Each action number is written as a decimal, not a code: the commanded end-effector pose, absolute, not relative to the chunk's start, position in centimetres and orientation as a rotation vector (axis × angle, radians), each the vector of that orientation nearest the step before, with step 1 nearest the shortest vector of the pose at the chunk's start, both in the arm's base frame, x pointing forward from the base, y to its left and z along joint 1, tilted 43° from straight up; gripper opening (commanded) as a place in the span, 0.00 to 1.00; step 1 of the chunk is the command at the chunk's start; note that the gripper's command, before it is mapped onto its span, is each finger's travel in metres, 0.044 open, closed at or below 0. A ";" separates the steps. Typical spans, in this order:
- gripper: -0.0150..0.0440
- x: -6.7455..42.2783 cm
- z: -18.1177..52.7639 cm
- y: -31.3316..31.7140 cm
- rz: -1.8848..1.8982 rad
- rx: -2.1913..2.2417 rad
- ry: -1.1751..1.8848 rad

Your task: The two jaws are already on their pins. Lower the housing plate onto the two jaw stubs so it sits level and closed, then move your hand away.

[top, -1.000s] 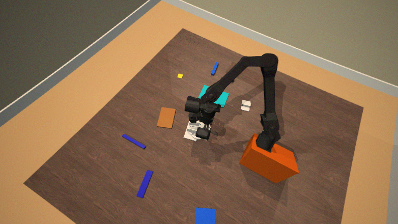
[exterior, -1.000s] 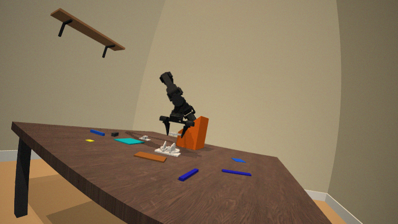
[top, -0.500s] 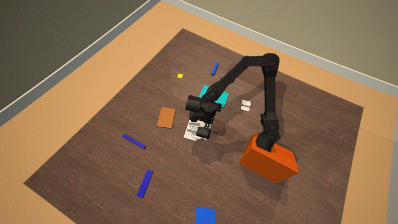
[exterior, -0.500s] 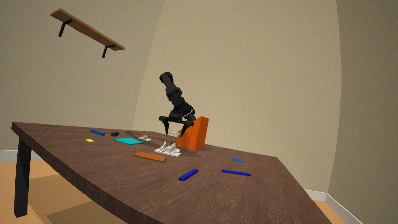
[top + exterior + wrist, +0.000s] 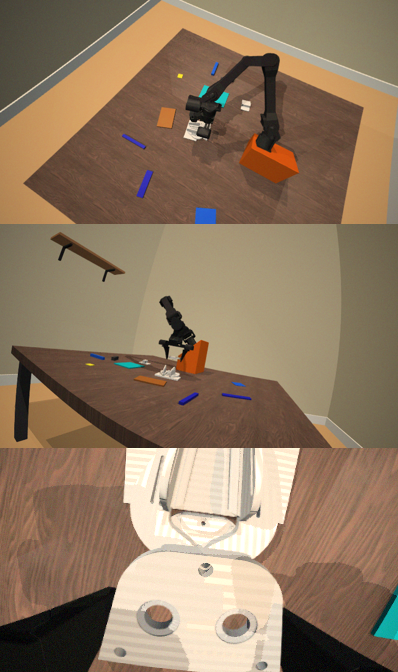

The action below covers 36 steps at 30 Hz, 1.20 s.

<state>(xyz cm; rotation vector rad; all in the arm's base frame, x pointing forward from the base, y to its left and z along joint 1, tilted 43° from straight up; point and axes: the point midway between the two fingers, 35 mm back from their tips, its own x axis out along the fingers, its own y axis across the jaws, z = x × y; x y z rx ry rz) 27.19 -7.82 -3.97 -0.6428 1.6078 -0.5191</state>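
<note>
Above the white jaw assembly (image 5: pixel 190 135) (image 5: pixel 167 376) (image 5: pixel 142 523), your widely spread gripper (image 5: pixel 206 127) (image 5: pixel 174 360) is gripping the housing plate (image 5: pixel 174 358) (image 5: pixel 197 598); the wrist view is revealing its two large holes, which the top view is hiding. An orange board (image 5: pixel 166 117) (image 5: pixel 150 381) is lying beside the assembly.

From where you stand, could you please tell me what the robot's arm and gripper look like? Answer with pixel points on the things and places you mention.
The arm (image 5: pixel 269 93) (image 5: pixel 175 319) is matte black, with slim angular links and chunky rounded joints. The gripper (image 5: pixel 174 360) is black too, with two fingers tapering to narrow tips. I can make out no cables or markings.
</note>
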 end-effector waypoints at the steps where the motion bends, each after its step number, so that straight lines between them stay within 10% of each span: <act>1: 0.85 27.0 -3.9 -7.9 -0.521 -0.650 1.608; 36: 0.85 26.9 -6.4 -10.2 -0.521 -0.648 1.607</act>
